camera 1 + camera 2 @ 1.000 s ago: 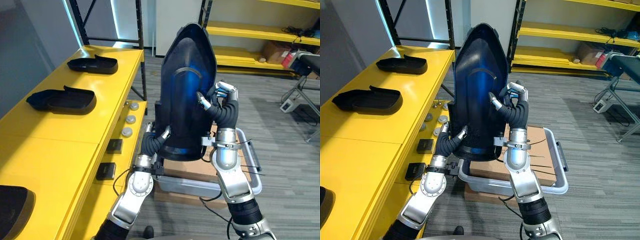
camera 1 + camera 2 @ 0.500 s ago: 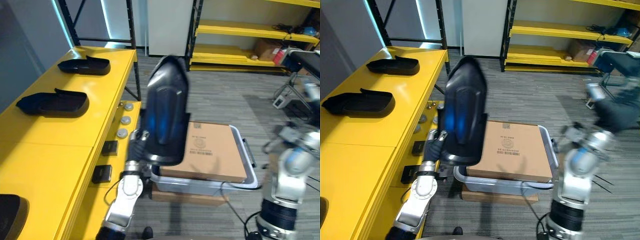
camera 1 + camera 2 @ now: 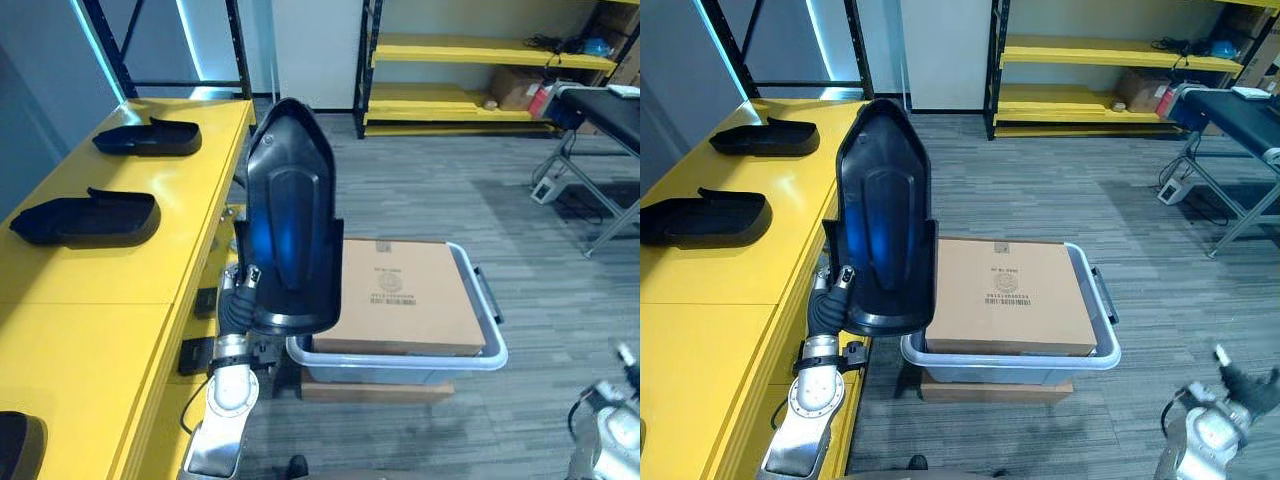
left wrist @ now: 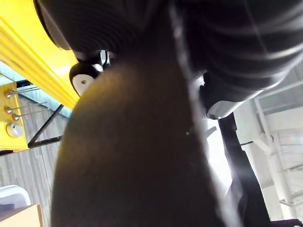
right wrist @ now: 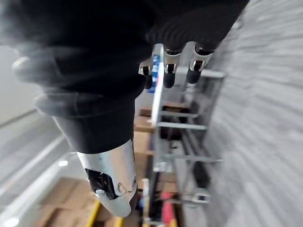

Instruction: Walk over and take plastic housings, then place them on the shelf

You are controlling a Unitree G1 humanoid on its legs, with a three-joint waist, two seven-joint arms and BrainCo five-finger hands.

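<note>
Standing upright, plastic housing (image 3: pixel 290 220) is gripped by left hand (image 3: pixel 240 293); right hand (image 5: pixel 167 67) slack-fingered.

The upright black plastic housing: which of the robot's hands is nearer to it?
Left. The left hand grips the black plastic housing at its lower edge; the right hand hangs open, low at the far right, well apart from it.

Cdbd box (image 3: pixel 407 295) in gry tote (image 3: pixel 400 365), floor.

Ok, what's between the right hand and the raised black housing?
In the right eye view: a grey tote holding a cardboard box, then carpet, between the housing in the left hand and the right hand.
</note>
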